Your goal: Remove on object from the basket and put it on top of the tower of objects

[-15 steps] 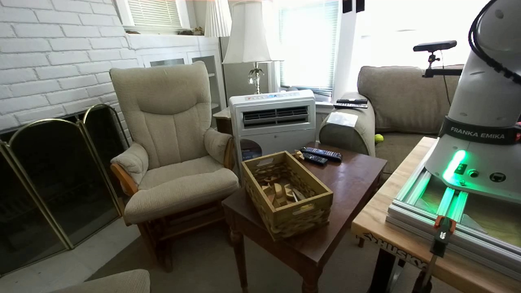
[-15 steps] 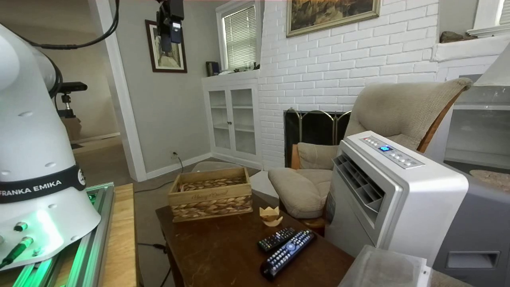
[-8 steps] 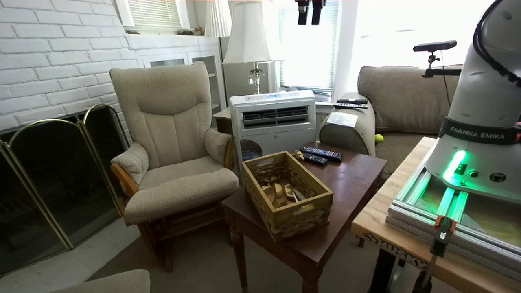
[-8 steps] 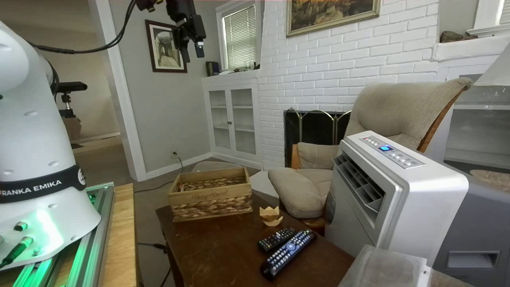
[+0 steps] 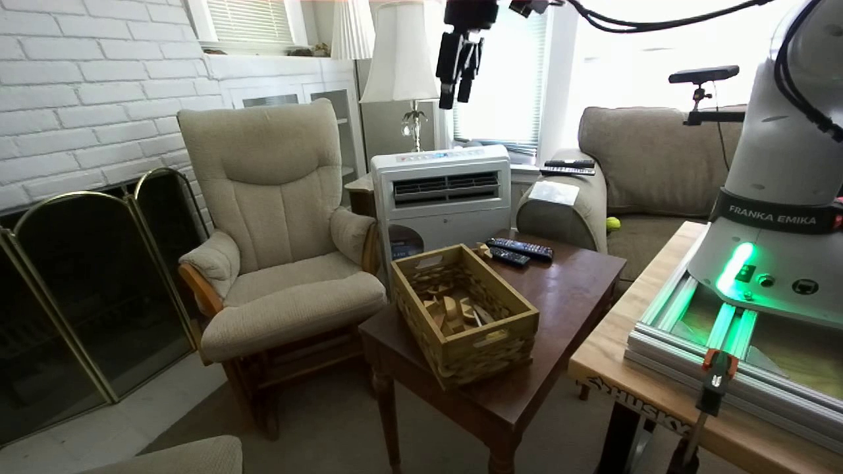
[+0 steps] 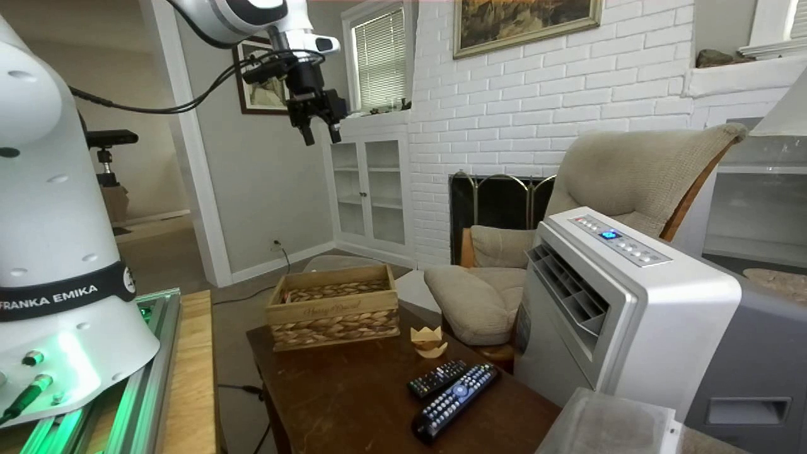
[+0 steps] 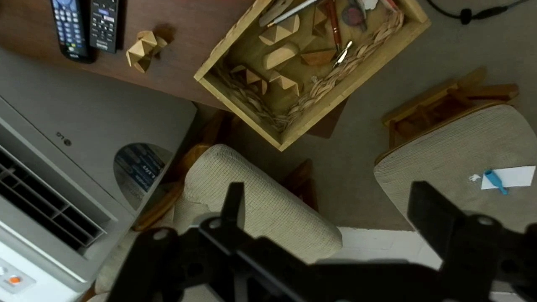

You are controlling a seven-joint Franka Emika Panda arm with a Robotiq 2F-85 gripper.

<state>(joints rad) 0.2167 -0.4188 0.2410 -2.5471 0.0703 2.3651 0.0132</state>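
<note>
Gripper [image 6: 322,140] hangs high in the air, jaws spread wide, well apart from the brown table [image 6: 359,384]; on that table stands the woven basket [image 6: 335,328], several wooden blocks [image 7: 281,55] lying loose inside it; between basket and two remotes [image 6: 455,402], near both, sits a small tower of wooden pieces [image 6: 427,338], pointed at its top.

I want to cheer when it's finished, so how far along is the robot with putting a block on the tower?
Done: a little wooden tower stands on the table, though I can't tell who built it. In hand: nothing; the gripper is open and empty, up in the air. Left: probably the whole move, taking a wooden block from the basket, where several lie, and setting it on top.
</note>
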